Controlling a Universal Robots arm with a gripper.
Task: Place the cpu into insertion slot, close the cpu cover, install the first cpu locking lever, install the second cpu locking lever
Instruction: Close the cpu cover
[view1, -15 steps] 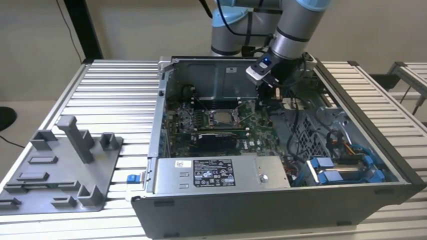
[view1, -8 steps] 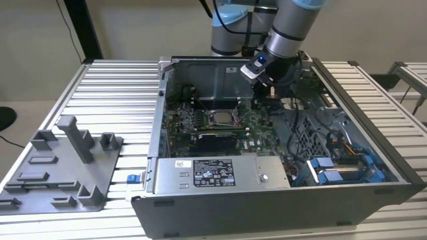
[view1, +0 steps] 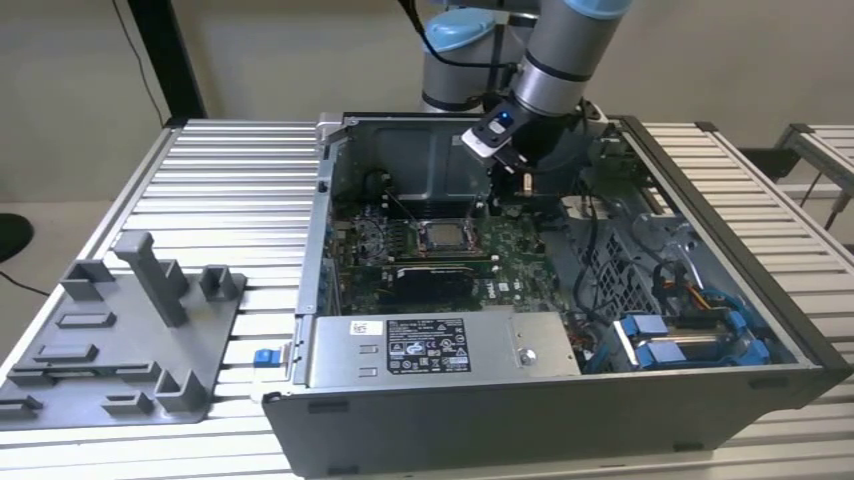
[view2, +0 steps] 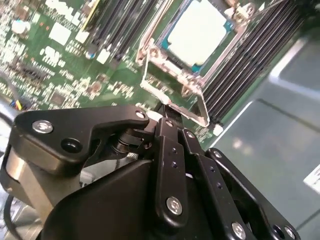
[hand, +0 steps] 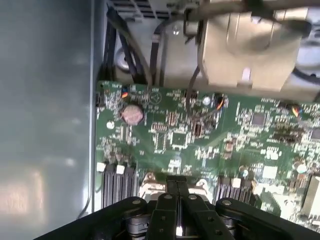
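Silver cpu seated in the insertion slot, cpu cover open, my gripper at its edge, jaws pressed together.

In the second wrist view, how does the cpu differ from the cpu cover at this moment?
The cpu is a solid, pale silver square, while the cpu cover is a thin metal frame with an open centre. The cpu lies flat in the insertion slot, while the cpu cover appears lifted at a tilt, not yet flat over the cpu. Both are silver metal and sit at the same socket.
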